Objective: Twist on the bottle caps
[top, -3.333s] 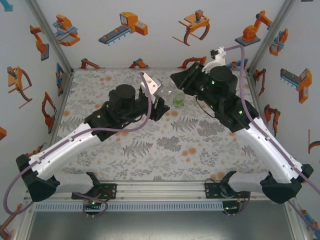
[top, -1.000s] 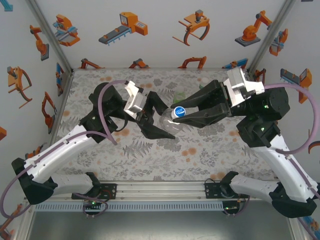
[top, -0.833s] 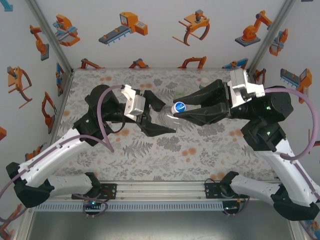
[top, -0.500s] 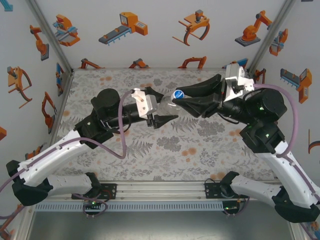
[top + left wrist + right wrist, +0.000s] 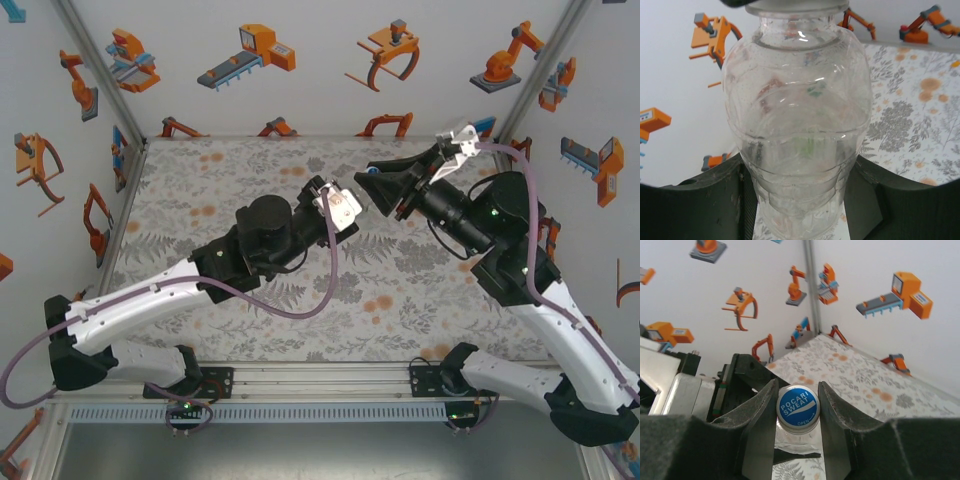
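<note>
Enclosing the scene, smooth white walls (image 5: 300, 100) carry flat orange cartoons of robot arms, claws and conveyors, and the table (image 5: 220, 170) wears a matte grey print of ferns and flowers dotted with orange blotches. From the near-left corner the left arm (image 5: 150, 300), white-shelled with black joints and a looping purple cable, stretches low and long toward the middle of the table. The right arm (image 5: 545, 300) rises from the near-right corner, bends at a raised elbow and points its wrist back toward the left arm, so the two tips meet just beside each other above the far half of the table. The left gripper (image 5: 800, 200) is clamped on the lower body of a bottle (image 5: 797, 110), its black fingers (image 5: 715, 200) pressing both sides. The bottle is clear, thin, unlabelled plastic, bulging at the shoulder with moulded ribs around its waist, and it is held up off the table between the two tips. The right gripper (image 5: 797, 400) is clenched on the cap (image 5: 798, 409) at the bottle's neck, one curved black finger touching each side. The cap is small and round, blue on top with a pale rim, and reads "POCARI SWEAT" in white with a white swoosh beneath. Whether it is threaded fully home I cannot tell.
</note>
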`<action>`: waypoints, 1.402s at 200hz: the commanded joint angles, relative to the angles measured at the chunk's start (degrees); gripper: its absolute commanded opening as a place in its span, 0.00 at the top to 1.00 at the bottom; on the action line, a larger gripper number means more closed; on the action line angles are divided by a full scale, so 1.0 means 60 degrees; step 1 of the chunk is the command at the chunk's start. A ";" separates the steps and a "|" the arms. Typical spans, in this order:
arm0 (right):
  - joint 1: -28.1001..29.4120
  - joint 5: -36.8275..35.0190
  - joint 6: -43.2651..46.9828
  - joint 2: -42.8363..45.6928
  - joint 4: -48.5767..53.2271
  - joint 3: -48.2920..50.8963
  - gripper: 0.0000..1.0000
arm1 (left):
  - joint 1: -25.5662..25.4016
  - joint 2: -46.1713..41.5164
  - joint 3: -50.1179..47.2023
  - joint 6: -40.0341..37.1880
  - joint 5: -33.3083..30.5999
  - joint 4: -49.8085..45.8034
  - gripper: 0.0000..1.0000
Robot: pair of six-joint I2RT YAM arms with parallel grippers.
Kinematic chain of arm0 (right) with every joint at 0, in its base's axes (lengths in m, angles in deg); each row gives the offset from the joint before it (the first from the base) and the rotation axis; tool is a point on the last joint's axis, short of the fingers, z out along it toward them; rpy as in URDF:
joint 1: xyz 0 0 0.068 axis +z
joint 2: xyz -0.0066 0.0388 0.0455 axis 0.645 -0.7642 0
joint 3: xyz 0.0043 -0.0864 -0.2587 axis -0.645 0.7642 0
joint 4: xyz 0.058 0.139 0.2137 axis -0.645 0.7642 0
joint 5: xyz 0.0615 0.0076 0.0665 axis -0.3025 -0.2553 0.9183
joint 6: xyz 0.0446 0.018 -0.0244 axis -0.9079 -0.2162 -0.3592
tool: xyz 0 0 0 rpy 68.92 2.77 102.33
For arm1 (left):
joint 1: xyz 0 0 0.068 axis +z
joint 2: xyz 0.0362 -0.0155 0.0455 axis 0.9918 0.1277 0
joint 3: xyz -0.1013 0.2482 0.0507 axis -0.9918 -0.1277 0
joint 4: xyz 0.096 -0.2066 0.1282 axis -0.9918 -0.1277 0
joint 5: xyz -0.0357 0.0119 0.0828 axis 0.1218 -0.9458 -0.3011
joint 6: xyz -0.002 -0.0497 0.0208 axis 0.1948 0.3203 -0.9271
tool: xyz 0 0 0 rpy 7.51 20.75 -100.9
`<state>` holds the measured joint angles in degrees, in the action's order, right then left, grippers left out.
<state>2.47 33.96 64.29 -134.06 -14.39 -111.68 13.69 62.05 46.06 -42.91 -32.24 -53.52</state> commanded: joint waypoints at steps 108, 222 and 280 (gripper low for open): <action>0.0036 -0.0488 -0.1265 -0.0080 0.0318 0.0440 0.83 | 0.0154 -0.0534 -0.0046 0.0513 0.1358 -0.0422 0.91; -0.0346 -0.1437 0.0044 -0.1450 0.0022 0.0469 1.00 | 0.0606 -0.1294 -0.0642 0.1389 0.1430 -0.0961 0.08; -0.1123 -0.0717 0.1030 -0.4270 -0.1921 0.0458 1.00 | 0.1071 -0.2125 -0.0828 0.2680 0.0687 -0.2515 0.07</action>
<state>-2.91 27.58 66.59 -154.15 -17.86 -108.38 19.02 51.12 40.99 -32.13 -25.15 -62.92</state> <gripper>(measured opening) 0.349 0.930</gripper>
